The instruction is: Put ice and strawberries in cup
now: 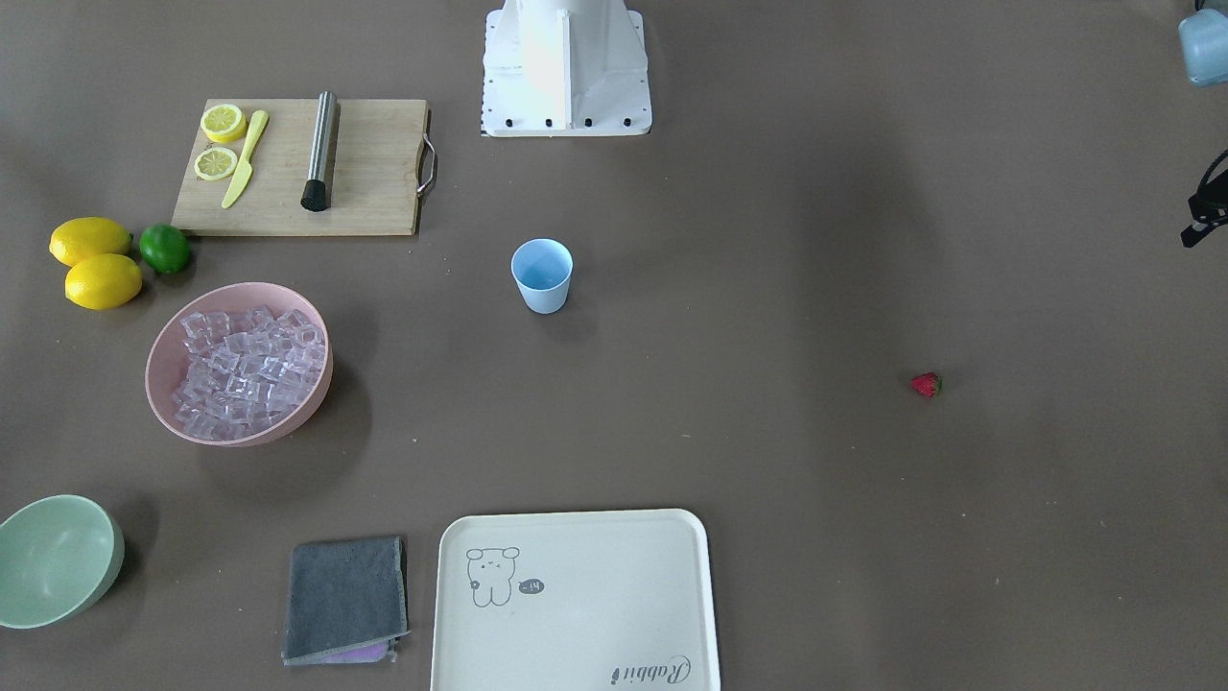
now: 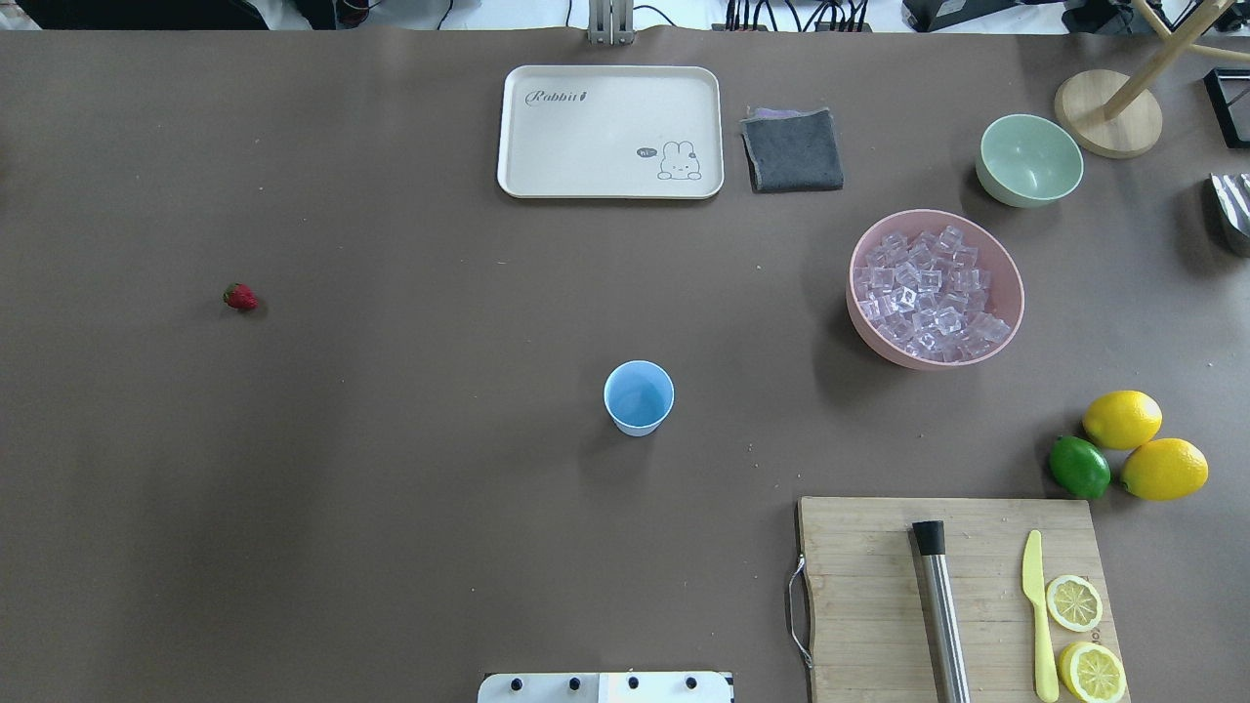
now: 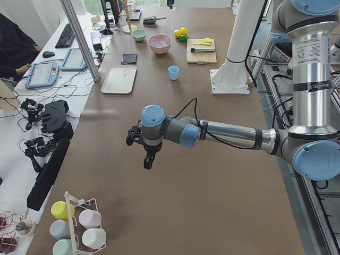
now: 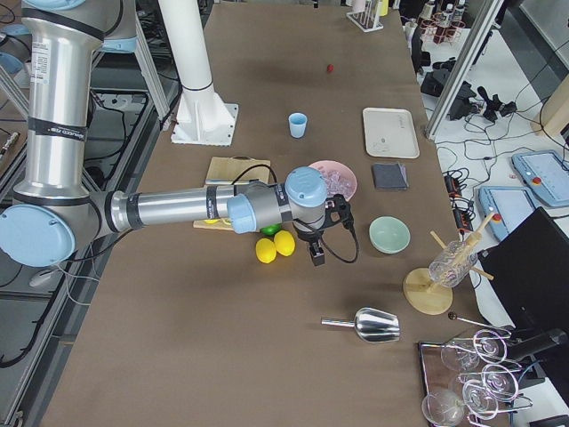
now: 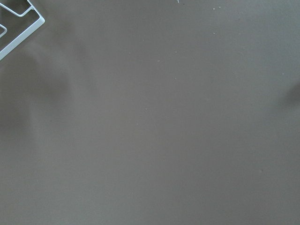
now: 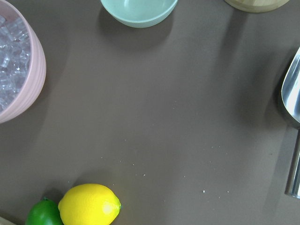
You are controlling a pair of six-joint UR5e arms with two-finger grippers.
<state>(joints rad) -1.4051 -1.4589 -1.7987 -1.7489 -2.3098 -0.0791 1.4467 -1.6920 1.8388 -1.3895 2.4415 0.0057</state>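
Observation:
The light-blue cup (image 2: 639,395) stands upright in the middle of the table, also in the front view (image 1: 542,274); I see nothing inside it. The ice (image 2: 928,293) fills a pink bowl (image 2: 1011,293) to the cup's right. The single red strawberry (image 2: 240,297) lies alone on the far left, but on the right in the front view (image 1: 926,385). My left gripper (image 3: 149,162) hangs over bare table far to the left of the strawberry. My right gripper (image 4: 316,256) hangs beyond the lemons, near the pink bowl. I cannot tell whether either is open or shut. Both wrist views show no fingers.
A cutting board (image 2: 869,586) with a metal muddler (image 2: 942,610), yellow knife and lemon slices lies front right. Two lemons (image 2: 1123,420) and a lime (image 2: 1079,466) sit beside it. A green bowl (image 2: 1030,161), grey cloth (image 2: 793,149) and cream tray (image 2: 610,132) line the far edge. A metal scoop (image 4: 373,325) lies at the right end.

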